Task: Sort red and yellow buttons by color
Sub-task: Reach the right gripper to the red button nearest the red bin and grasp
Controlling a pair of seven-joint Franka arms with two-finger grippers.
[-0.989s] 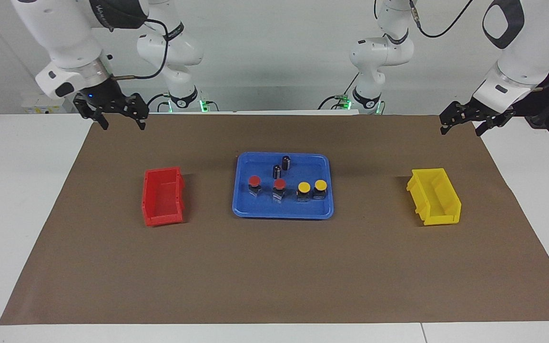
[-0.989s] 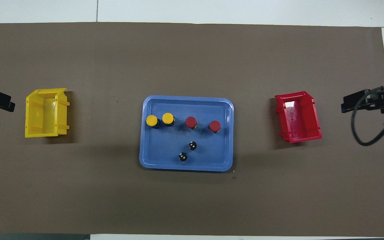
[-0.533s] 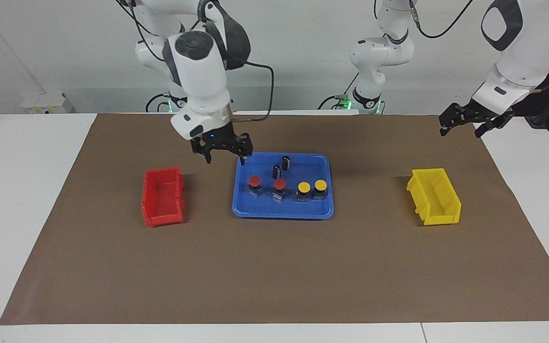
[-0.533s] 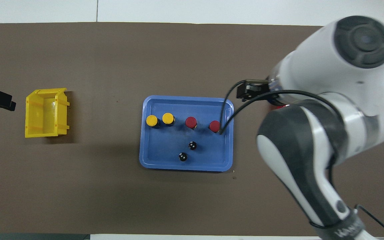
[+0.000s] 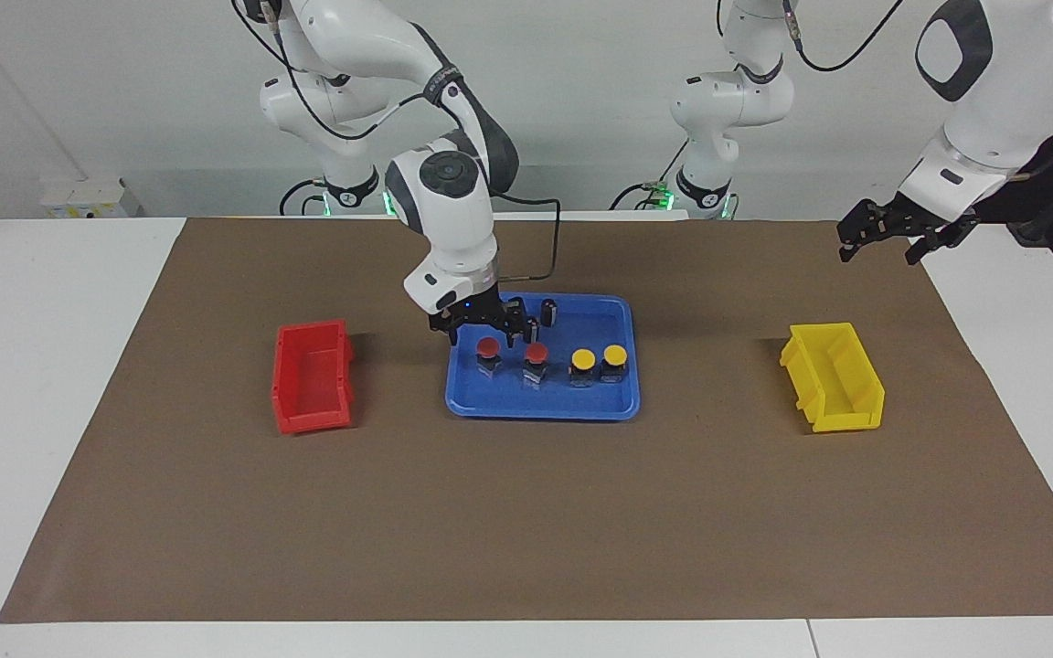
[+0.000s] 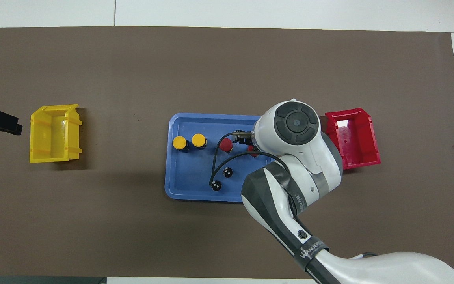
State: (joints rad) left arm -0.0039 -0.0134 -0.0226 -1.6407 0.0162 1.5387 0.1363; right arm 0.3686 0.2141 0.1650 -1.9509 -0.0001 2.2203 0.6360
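Brown paper covers most of the white table, one corner cut off in the overhead view. Much of that view is filled by the right arm, which hides one end of the blue tray, the edge of the red bin and nearly all of one red button. Faint lettering shows on a band near this arm's base, too small and slanted to read with certainty. The left arm waits over the table's edge near the yellow bin, only its dark tip entering the overhead view.

The tray sits mid-table between the two bins, each well apart from it. On it stand four buttons in a row: two red ones toward the right arm's end, the second red button just beside the first, then two yellow buttons close together. Two small dark cylinders stand nearer to the robots; in the facing view one is partly hidden by the gripper.

The right gripper is low over the first red button, fingers spread wide above its cap, gripping nothing; they do not touch it. The left gripper hangs with fingers spread, holding nothing.
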